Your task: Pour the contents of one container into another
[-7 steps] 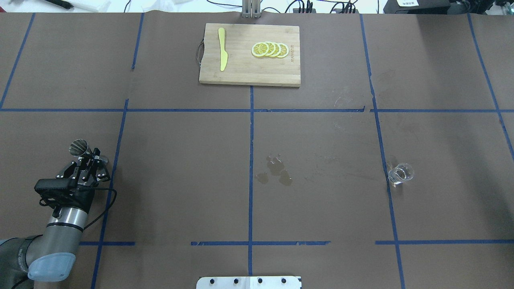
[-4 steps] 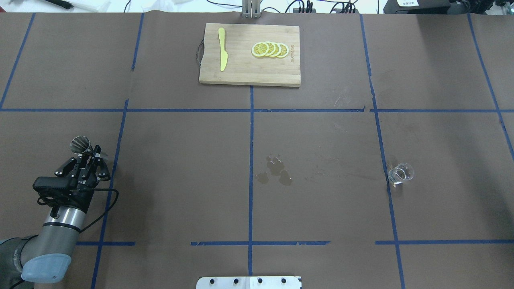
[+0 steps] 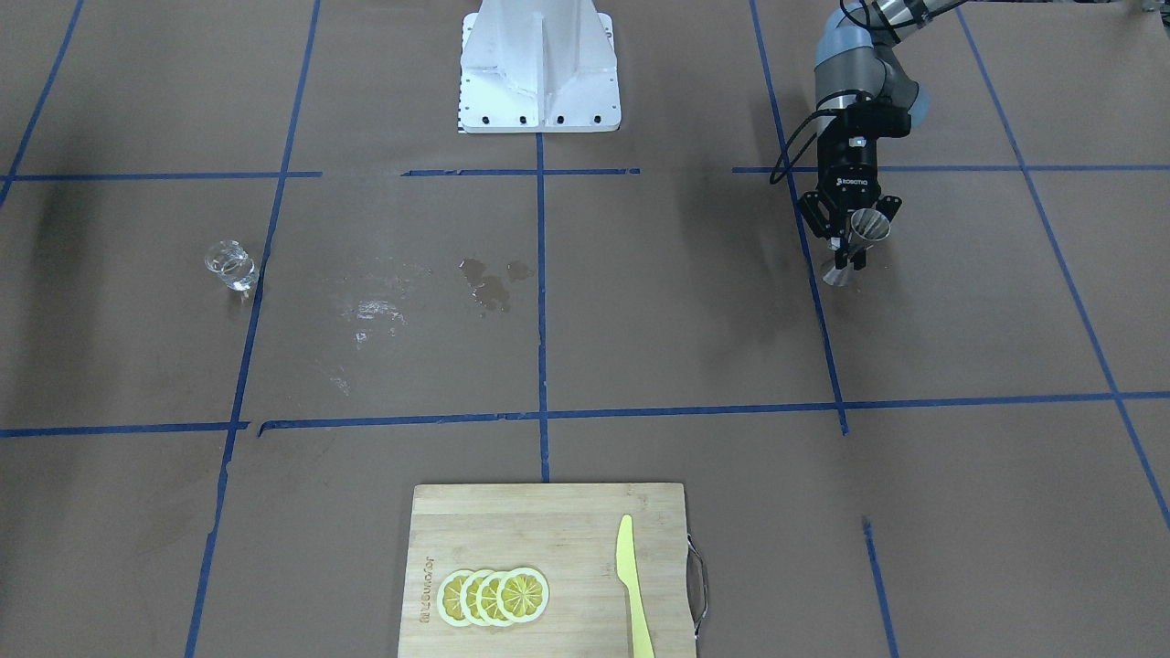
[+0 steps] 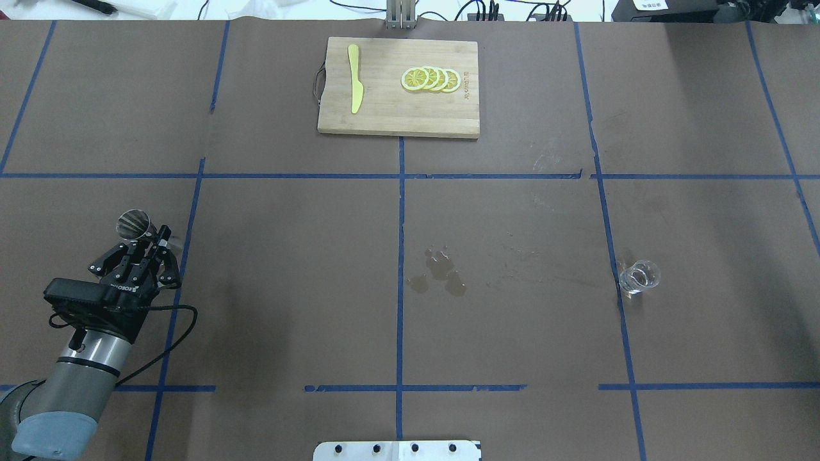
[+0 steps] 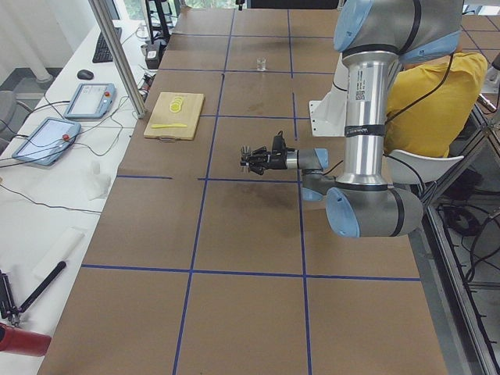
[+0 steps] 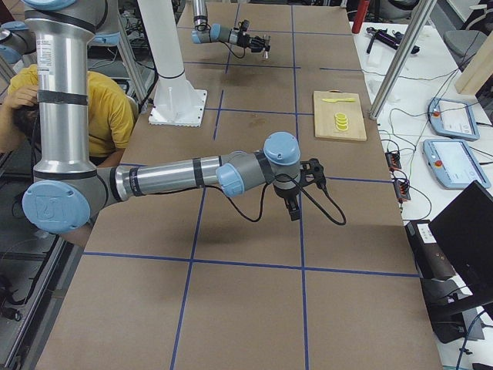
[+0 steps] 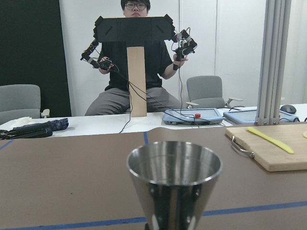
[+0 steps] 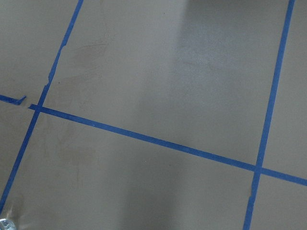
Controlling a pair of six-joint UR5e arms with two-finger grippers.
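My left gripper (image 4: 152,240) is shut on the waist of the steel jigger (image 4: 133,225), held nearly upright well above the table at its left side. In the front-facing view the jigger (image 3: 863,228) is between the fingers of the left gripper (image 3: 848,253). In the left wrist view its open cup (image 7: 173,178) fills the lower middle and looks empty. The clear glass cup (image 4: 639,276) stands alone far to the right, on a blue tape line, also seen as the glass cup (image 3: 230,264). My right gripper (image 6: 293,210) shows only in the exterior right view; it is open and empty.
A wooden cutting board (image 4: 384,118) at the far middle carries lemon slices (image 4: 430,79) and a yellow knife (image 4: 354,78). Wet patches (image 4: 439,272) mark the table's centre. An operator (image 7: 135,57) sits across the table. The robot's base plate (image 4: 397,450) is at the near edge.
My left gripper has carried the jigger a little farther from the robot, and the wrist has swung left. The glass cup has not moved.
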